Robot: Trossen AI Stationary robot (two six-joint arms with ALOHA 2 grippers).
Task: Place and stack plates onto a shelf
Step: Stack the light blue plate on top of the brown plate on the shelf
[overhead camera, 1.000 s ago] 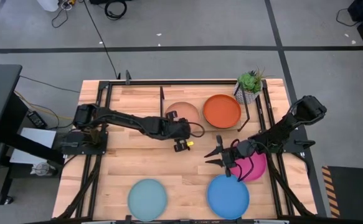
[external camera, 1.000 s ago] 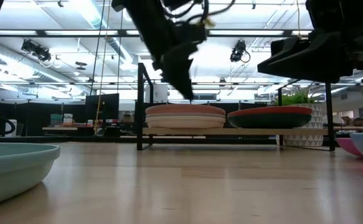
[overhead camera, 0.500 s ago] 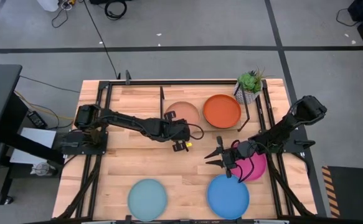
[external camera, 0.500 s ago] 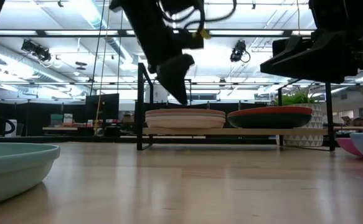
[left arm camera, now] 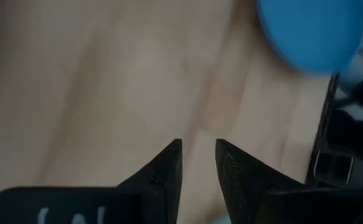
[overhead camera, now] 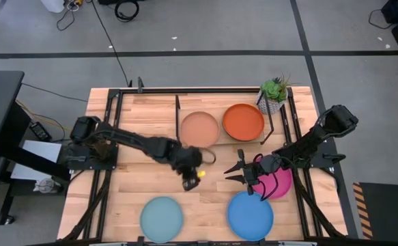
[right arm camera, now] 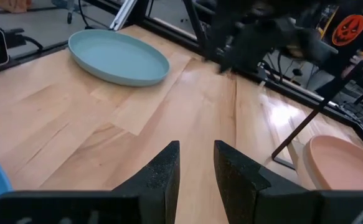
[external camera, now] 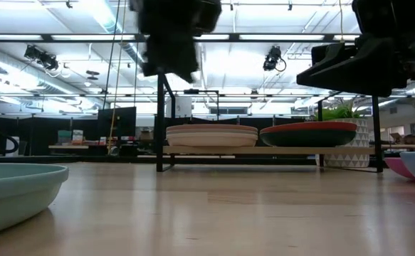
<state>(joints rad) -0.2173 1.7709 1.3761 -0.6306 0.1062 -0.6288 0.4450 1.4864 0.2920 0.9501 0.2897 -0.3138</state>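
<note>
On the shelf (external camera: 264,150) a pale peach plate (overhead camera: 199,128) tops the left stack and an orange plate (overhead camera: 243,121) lies on a dark teal one (external camera: 308,137). The light blue plate (overhead camera: 162,219), bright blue plate (overhead camera: 250,215) and magenta plate (overhead camera: 278,182) lie flat on the table. My left gripper (overhead camera: 188,179) hovers over bare wood between the shelf and the near plates, its fingers a narrow gap apart (left arm camera: 198,163), holding nothing. My right gripper (overhead camera: 231,172) waits beside the magenta plate, narrowly open (right arm camera: 197,163), empty.
A potted green plant (overhead camera: 274,92) stands at the shelf's right end. Black frame rails (overhead camera: 110,157) run along the table's left and right sides. Bare wood (overhead camera: 151,174) lies between the shelf and the near plates.
My left gripper has drawn back from the peach stack on the shelf toward the table's near edge and turned downward, with nothing in its fingers. The plates have stayed where they were. My right arm has kept still.
</note>
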